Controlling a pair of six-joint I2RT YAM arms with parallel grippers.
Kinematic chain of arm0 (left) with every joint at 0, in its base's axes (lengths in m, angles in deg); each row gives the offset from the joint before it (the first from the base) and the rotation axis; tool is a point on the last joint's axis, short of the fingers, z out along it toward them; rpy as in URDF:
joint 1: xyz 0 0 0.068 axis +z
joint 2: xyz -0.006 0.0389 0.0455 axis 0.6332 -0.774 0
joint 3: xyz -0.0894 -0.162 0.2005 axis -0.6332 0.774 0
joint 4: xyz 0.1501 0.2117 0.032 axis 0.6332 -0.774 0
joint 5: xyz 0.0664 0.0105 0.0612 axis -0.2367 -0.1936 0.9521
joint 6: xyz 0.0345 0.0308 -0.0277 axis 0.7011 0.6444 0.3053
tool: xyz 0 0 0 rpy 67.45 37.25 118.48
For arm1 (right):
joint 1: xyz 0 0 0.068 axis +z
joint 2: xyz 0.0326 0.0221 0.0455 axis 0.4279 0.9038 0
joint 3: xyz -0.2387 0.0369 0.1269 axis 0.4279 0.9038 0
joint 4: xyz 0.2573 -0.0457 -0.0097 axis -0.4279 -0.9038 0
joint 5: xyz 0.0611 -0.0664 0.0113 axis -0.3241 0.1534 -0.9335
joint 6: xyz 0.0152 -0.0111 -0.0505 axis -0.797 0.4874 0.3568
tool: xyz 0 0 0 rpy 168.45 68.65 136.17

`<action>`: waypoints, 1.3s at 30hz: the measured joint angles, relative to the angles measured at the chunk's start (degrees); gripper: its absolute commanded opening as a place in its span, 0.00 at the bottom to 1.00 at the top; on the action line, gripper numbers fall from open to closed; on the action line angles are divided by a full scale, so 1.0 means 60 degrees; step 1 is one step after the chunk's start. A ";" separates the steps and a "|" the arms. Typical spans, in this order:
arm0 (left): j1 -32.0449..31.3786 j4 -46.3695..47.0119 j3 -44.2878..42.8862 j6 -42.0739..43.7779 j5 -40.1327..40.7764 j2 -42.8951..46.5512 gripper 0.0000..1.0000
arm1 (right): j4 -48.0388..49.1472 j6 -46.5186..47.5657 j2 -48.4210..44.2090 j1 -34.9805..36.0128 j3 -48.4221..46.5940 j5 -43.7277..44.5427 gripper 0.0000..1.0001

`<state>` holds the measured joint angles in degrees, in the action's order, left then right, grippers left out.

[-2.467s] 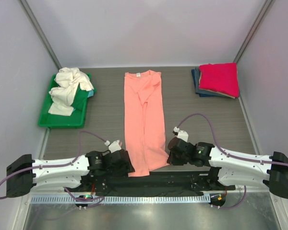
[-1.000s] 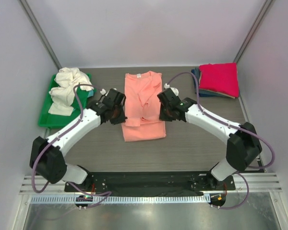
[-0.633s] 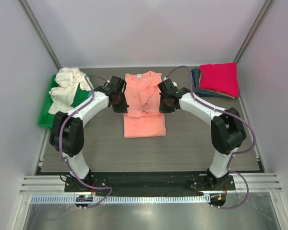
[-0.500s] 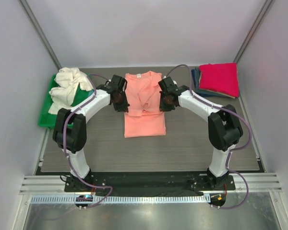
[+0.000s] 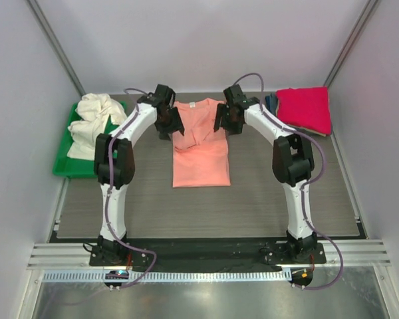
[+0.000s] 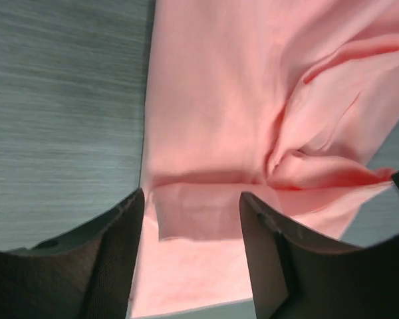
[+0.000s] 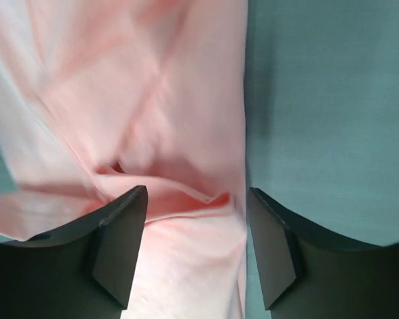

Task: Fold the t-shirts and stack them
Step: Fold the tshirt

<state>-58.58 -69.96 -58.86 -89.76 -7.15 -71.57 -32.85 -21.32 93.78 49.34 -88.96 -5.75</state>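
Fold released: grey wood-grain worktop (image 5: 266,193) now carries the salmon-pink cotton t-shirt (image 5: 199,159) doubled over at its centre, between the arms.
Its hem lies brought up toward the collar, so this fold looks done; the long axis runs near-to-far, collar at the far end. Left hand (image 5: 167,121) and right hand (image 5: 227,119), shut a second ago, stand open over the far corners, gripping nothing.

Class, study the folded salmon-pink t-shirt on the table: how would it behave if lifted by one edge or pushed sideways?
The salmon-pink t-shirt would probably sag and unfold if lifted by one edge: it lies limp, with soft creases across its layers. Thin flat cloth, so likely light. Pushed, it would probably wrinkle rather than slide whole over the table.
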 measured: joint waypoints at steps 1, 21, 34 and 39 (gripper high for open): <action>0.0142 -0.0401 -0.0925 -0.0018 -0.0073 -0.0481 0.62 | -0.0295 0.0011 0.0539 -0.0208 -0.1027 -0.0146 0.70; -0.0007 0.0729 0.5249 -0.0423 -0.0718 0.4725 0.64 | 0.1690 -0.0044 -0.4987 -0.0831 0.7045 -0.3045 0.74; -0.0160 0.3891 0.9428 -0.1293 -0.1548 0.6051 0.63 | 0.3869 -0.0659 -0.4914 -0.0430 0.9067 -0.4204 0.59; -0.0171 0.4557 0.9905 -0.1472 -0.1701 0.5971 0.62 | 0.4473 -0.0820 -0.4506 -0.0313 0.9078 -0.4346 0.36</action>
<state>-59.60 -42.61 0.57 -98.59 -17.36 -35.74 -6.01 -26.24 66.74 47.46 -34.50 -31.82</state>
